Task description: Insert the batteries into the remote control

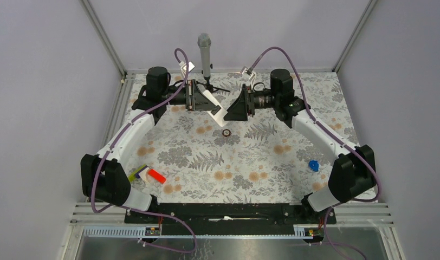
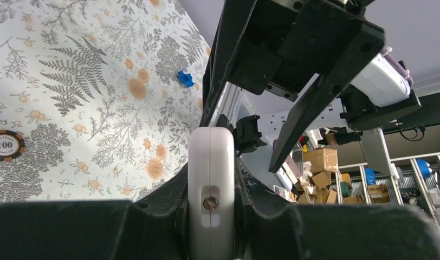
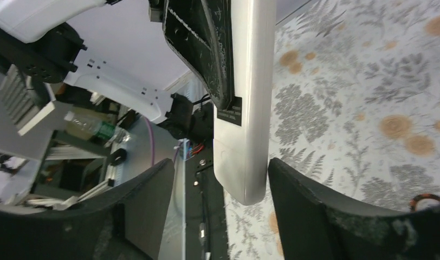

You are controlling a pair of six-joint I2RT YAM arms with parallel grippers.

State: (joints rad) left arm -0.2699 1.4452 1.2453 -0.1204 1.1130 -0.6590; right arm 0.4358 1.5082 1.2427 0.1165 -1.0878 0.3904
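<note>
**Remote held up between the two arms, far middle**

I've got the left gripper [image 1: 195, 97] clamped on the remote control [image 1: 211, 105]. It's holding the remote off the table at the far middle, with the white back and rounded edges showing, all smooth hard plastic. On my left wrist view the end face has a small recess [image 2: 209, 203] with a round metal piece set in it. The right gripper [image 1: 232, 110] is spread wide. Its black, rough-surfaced fingers [image 3: 315, 216] flank the remote's free end, one just beside it and the other apart. Below, on the fern-print tablecloth [image 1: 250, 162], lies a dark ring-shaped chip [image 1: 227, 132] marked 100. A blue piece [image 1: 314, 166] sits near right, and a red-and-white block [image 1: 150, 174] near left.
</note>
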